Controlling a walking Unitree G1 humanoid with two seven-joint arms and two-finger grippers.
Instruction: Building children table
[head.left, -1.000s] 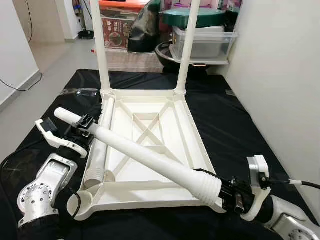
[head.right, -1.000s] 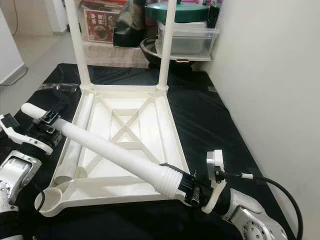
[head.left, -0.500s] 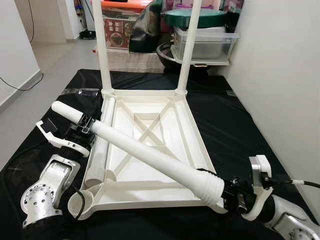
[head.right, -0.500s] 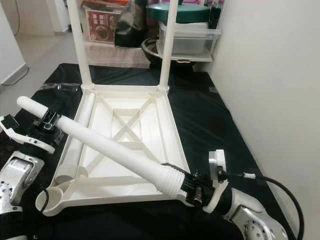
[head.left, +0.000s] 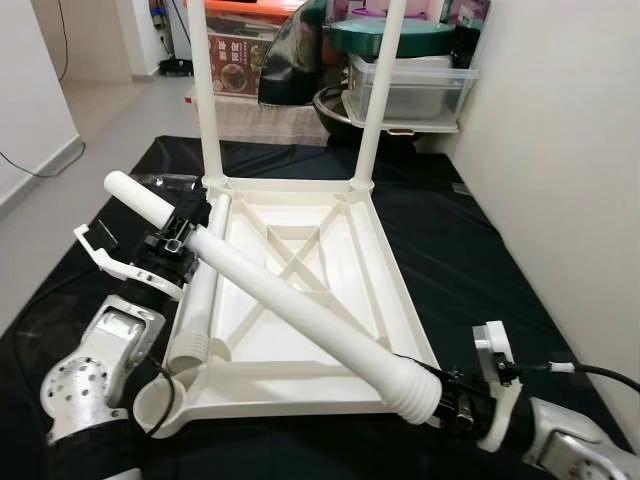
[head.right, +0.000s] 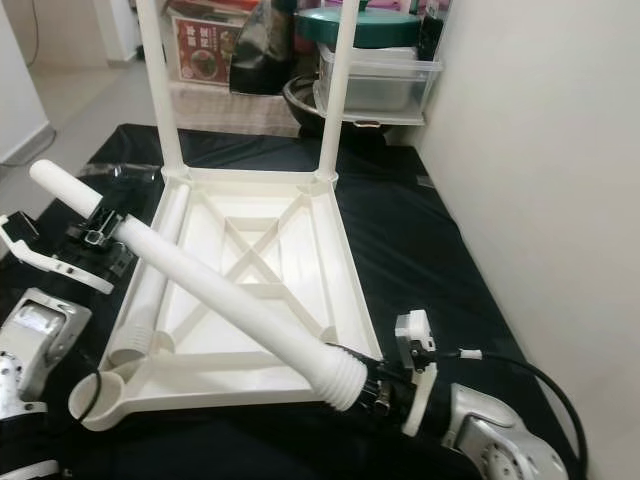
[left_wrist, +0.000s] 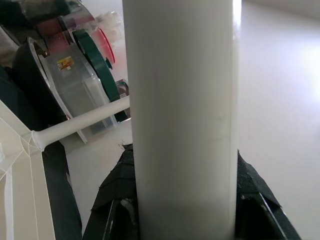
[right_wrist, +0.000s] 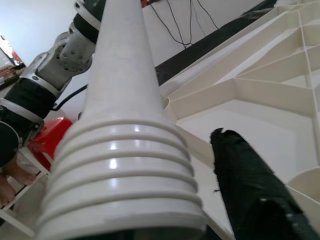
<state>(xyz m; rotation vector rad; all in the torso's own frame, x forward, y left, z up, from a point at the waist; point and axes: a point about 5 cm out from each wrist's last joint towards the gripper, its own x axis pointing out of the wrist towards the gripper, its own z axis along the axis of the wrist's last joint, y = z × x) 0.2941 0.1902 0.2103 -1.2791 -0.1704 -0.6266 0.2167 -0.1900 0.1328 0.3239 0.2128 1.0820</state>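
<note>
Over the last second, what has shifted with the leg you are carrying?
The table leg, held by the left gripper, has tilted: its smooth end rose, while the ribbed end dropped nearer the near right corner. The left grip held; the two fitted legs stayed put.

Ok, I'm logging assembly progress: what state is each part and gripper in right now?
Table top: upside down on the black mat.
Two far legs: fitted, upright.
Loose leg: lying inside the top.
Held leg: slanted, not fitted.
Left gripper: shut on held leg.
Right gripper: open at held leg's ribbed end.
</note>
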